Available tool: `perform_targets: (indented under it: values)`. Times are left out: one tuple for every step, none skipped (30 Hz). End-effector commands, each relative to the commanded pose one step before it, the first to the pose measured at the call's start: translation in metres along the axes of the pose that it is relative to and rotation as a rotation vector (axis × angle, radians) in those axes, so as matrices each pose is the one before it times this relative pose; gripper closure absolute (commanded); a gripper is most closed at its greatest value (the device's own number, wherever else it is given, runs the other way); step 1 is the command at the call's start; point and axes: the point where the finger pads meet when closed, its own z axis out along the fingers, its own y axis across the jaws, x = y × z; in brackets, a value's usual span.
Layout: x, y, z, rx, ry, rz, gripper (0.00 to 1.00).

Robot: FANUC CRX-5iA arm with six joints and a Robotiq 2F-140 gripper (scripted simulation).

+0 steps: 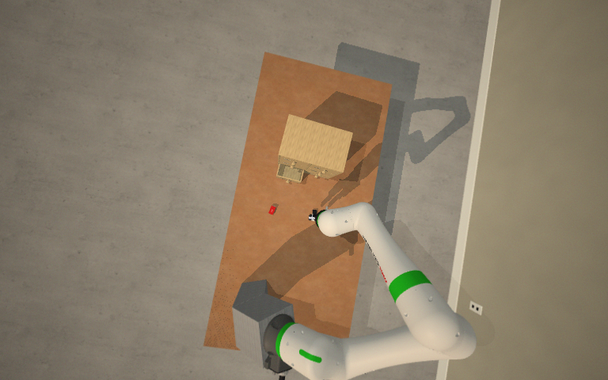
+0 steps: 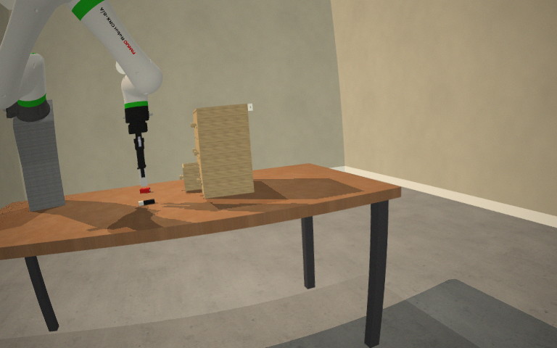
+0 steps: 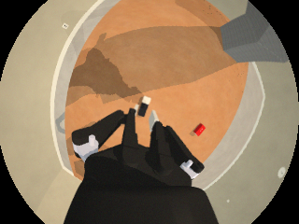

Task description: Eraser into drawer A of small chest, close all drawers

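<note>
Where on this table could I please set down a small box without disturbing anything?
Bare wood lies beyond the chest, toward the table's far end, and between the grey pedestal and the red block. It is crowded before the open drawer, where the gripper hangs over the black-and-white piece.
</note>
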Motion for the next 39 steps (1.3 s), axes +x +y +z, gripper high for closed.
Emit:
perform_targets:
  values:
    - [-0.0002, 0.00006, 0.00181, -0.00004, -0.00034, -0.00004, 0.77]
    - [0.0, 0.0, 0.0, 0.0, 0.0, 0.0, 0.77]
    - [0.0, 0.0, 0.0, 0.0, 0.0, 0.0, 0.77]
    - [0.0, 0.0, 0.00119, 0.0, 0.0, 0.0, 0.77]
    - [0.0, 0.0, 0.00142, 0.0, 0.0, 0.0, 0.77]
    - [0.0, 0.0, 0.00164, 0.0, 0.0, 0.0, 0.77]
    - [0.0, 0.0, 0.00186, -0.00001, 0.0, 0.0, 0.77]
    - [0.0, 0.0, 0.00206, 0.0, 0.0, 0.0, 0.77]
    - [0.0, 0.0, 0.00223, 0.0, 0.0, 0.0, 0.77]
    - [0.0, 0.0, 0.00239, 0.0, 0.0, 0.0, 0.77]
    - [0.0, 0.0, 0.00251, 0.0, 0.0, 0.0, 0.77]
    - [0.0, 0.0, 0.00261, 0.0, 0.0, 0.0, 0.77]
    - [0.0, 0.0, 0.00267, -0.00001, 0.0, 0.0, 0.77]
    - [0.0, 0.0, 0.0027, 0.00001, 0.0, 0.0, 0.77]
    - [0.0, 0.0, 0.0027, -0.00001, 0.0, 0.0, 0.77]
    - [0.0, 0.0, 0.00266, 0.0, 0.0, 0.0, 0.77]
    - [0.0, 0.0, 0.0026, 0.0, 0.0, 0.0, 0.77]
    - [0.0, 0.0, 0.0025, 0.0, 0.0, 0.0, 0.77]
    - [0.0, 0.0, 0.0, 0.0, 0.0, 0.0, 0.77]
    - [0.0, 0.0, 0.0, 0.0, 0.0, 0.0, 0.77]
    - [0.0, 0.0, 0.00237, 0.0, 0.0, 0.0, 0.77]
    - [0.0, 0.0, 0.00222, 0.0, 0.0, 0.0, 0.77]
    - [0.0, 0.0, 0.00204, 0.0, 0.0, 0.0, 0.77]
    - [0.0, 0.0, 0.00184, 0.0, 0.0, 0.0, 0.77]
    - [0.0, 0.0, 0.00163, 0.0, 0.0, 0.0, 0.77]
    - [0.0, 0.0, 0.0014, 0.0, 0.0, 0.0, 0.77]
    - [0.0, 0.0, 0.00117, 0.0, 0.0, 0.0, 0.77]
    - [0.0, 0.0, 0.00094, 0.0, 0.0, 0.0, 0.77]
    - [0.0, 0.0, 0.00072, 0.0, 0.0, 0.0, 0.77]
    - [0.0, 0.0, 0.00052, 0.0, 0.0, 0.0, 0.77]
    - [0.0, 0.0, 0.00033, 0.0, 0.0, 0.0, 0.77]
    - [0.0, 0.0, 0.00018, 0.0, 0.0, 0.0, 0.77]
    - [0.0, 0.0, 0.00007, 0.0, 0.0, 0.0, 0.77]
    - [0.0, 0.0, 0.00001, 0.0, 0.0, 0.0, 0.77]
    - [0.0, 0.0, 0.0, 0.0, 0.0, 0.0, 0.77]
    - [0.0, 0.0, 0.0, 0.0, 0.0, 0.0, 0.77]
    - [0.0, 0.0, 0.0, 0.0, 0.0, 0.0, 0.77]
    - [0.0, 0.0, 0.0, 0.0, 0.0, 0.0, 0.77]
    - [0.0, 0.0, 0.0, 0.0, 0.0, 0.0, 0.77]
